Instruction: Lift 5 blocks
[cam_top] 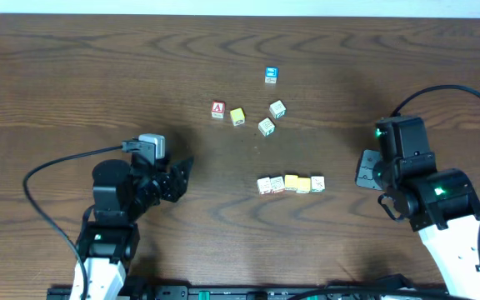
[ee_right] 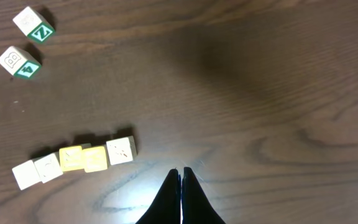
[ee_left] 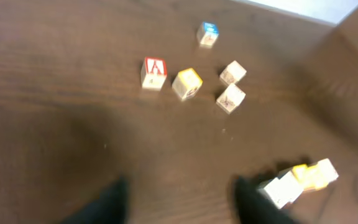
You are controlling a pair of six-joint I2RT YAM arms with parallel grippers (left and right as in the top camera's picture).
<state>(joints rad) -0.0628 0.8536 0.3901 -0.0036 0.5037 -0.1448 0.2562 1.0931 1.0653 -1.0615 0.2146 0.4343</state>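
Observation:
Five small blocks lie in a touching row on the table: two whitish at the left end, two yellow in the middle, and one whitish at the right end. The left wrist view catches the row at its lower right, blurred. My left gripper is left of the row. Its fingers stand apart over bare wood with nothing between them. My right gripper is shut and empty, its tips just right of the row's right end, a short gap away.
Farther back lies a loose group: a red "A" cube, a yellow cube, two whitish cubes with green sides, and a blue-faced cube. Both arms' cables loop near the front corners.

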